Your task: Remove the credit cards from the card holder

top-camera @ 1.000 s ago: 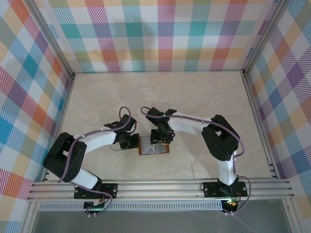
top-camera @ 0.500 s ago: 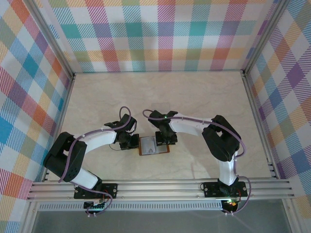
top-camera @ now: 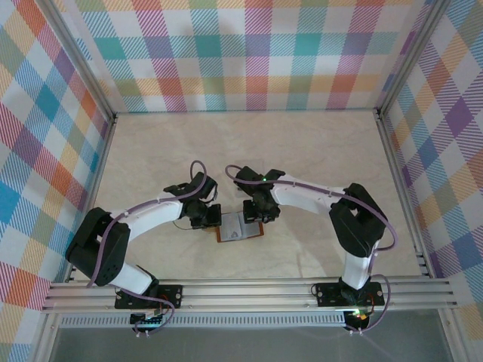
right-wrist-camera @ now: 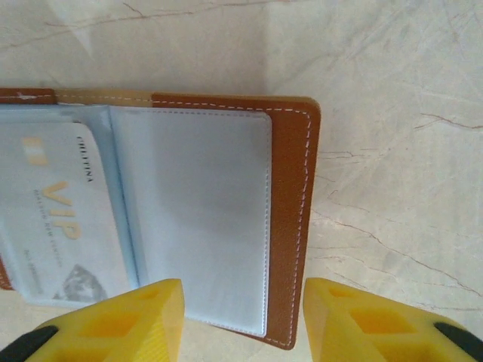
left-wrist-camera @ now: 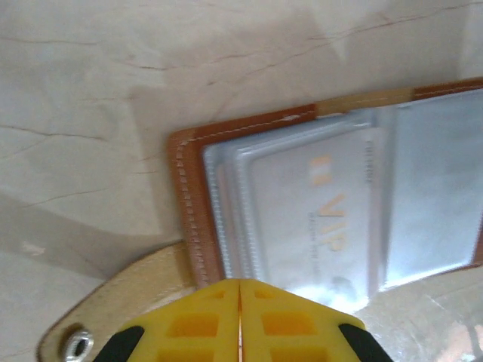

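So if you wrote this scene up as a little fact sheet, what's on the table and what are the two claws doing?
surface: pale marbled table
object: brown leather folding card holder, lying open, grey lining up
card: pale plastic card printed VIP, tucked in a slot, not yet out
snap tab: tan strap, flat on the table
left gripper: shut, at the holder's left edge
right gripper: open, jaws astride the holder's right edge
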Available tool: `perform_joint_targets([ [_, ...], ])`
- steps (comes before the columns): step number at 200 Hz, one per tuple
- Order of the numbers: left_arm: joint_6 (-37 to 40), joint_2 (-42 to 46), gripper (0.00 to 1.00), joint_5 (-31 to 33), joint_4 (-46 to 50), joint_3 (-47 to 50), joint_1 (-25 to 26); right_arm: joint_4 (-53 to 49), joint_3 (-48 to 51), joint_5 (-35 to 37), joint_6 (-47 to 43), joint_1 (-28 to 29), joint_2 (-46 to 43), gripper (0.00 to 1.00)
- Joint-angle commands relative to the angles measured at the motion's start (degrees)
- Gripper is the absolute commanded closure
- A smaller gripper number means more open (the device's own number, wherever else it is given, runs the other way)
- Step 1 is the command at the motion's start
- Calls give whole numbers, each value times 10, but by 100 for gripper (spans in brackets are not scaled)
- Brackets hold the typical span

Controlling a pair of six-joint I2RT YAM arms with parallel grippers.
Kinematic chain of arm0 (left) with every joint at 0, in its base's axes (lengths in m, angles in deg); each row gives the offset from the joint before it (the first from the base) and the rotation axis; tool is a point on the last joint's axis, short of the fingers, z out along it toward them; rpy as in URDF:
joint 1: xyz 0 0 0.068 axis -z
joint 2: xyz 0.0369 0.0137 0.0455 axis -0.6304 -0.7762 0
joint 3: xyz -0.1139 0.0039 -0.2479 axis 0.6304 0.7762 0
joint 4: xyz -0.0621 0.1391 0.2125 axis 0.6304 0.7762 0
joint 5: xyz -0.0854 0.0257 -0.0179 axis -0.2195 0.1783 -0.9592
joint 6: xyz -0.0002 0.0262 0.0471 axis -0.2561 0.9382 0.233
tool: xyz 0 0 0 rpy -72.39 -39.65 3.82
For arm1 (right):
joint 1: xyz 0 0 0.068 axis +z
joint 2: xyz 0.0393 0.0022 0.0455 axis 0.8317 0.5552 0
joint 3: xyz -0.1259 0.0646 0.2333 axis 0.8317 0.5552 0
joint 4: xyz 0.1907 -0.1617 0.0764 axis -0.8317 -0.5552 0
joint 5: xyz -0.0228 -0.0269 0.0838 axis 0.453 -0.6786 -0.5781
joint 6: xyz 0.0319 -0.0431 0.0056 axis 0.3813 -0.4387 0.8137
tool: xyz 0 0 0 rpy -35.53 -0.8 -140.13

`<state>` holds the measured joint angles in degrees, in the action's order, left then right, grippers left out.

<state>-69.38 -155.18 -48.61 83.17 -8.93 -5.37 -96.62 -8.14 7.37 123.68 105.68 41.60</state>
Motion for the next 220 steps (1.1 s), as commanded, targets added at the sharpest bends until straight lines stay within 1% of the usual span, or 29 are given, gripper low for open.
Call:
perform_joint_targets([
  [1, -19, -7, 91, -3, 19, -20, 15, -8, 0, -25, -9, -6, -22, 55],
  [12, -22, -15, 89, -3, 19, -27, 22, 6, 3, -54, -13, -10, -26, 56],
  [28, -18, -24, 84, 4, 21, -35, 34, 28, 8, -91, -10, -14, -31, 59],
  [36, -19, -30, 82, 11, 26, -39, 37, 35, 9, -104, -9, -16, -33, 61],
  [49, -19, -39, 82, 22, 34, -44, 40, 50, 14, -124, -6, -19, -34, 65],
  [74, -18, -51, 83, 37, 35, -42, 40, 108, 41, -187, 7, -31, -37, 73],
  [105, -11, -68, 83, 61, 49, -42, 43, 186, 76, -247, 30, -45, -33, 76],
  [124, -6, -81, 83, 64, 50, -41, 42, 227, 93, -279, 44, -54, -24, 76],
  [145, -5, -90, 84, 62, 47, -39, 43, 264, 106, -300, 54, -58, -13, 78],
  [179, -2, -90, 85, 73, 53, -38, 43, 285, 108, -316, 58, -62, 13, 79],
  [220, -2, -92, 85, 69, 52, -36, 43, 294, 102, -329, 56, -62, 39, 79],
])
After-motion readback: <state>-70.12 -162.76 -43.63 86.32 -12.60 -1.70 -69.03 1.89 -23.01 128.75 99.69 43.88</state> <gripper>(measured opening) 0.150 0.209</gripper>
